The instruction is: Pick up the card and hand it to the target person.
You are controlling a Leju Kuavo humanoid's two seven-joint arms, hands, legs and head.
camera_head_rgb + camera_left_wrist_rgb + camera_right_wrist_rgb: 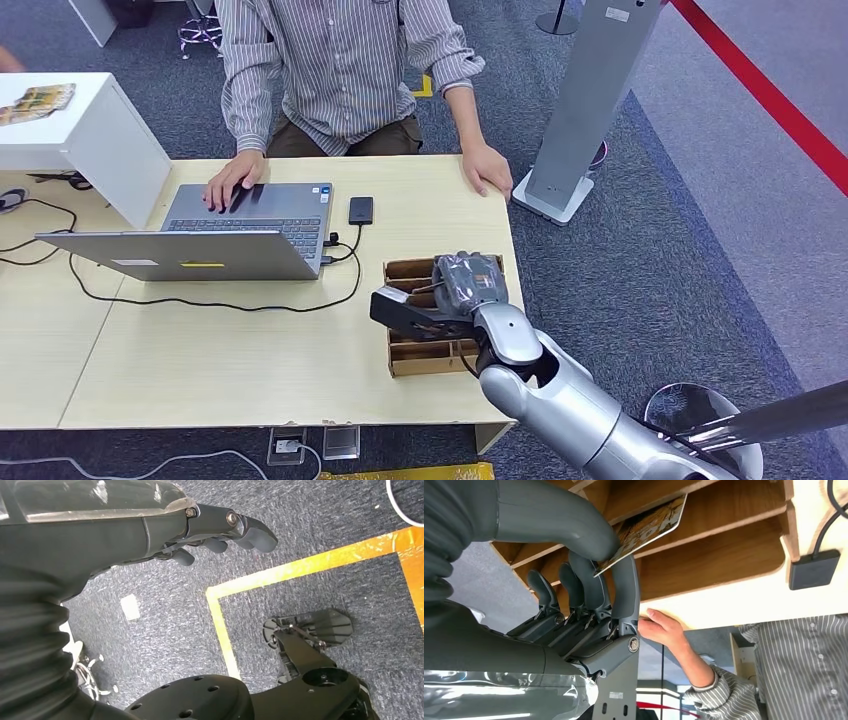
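My right hand [589, 595] pinches the card [649, 527] over the wooden organizer [405, 350] on the pale desk [250, 360]; my left hand [220, 530], holding nothing with fingers loosely curled, hangs above grey carpet [325, 520].

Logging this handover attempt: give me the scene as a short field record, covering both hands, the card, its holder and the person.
right hand: thumb and a finger pinch the card at its near edge
card: partly inside a slot of the wooden holder, printed face showing
wooden holder: slotted box on the table's near right corner
left hand: hangs over carpet, holds nothing, fingers loosely curled
person: seated across the table, one hand on the laptop, the other resting on the table edge
handover: not yet done
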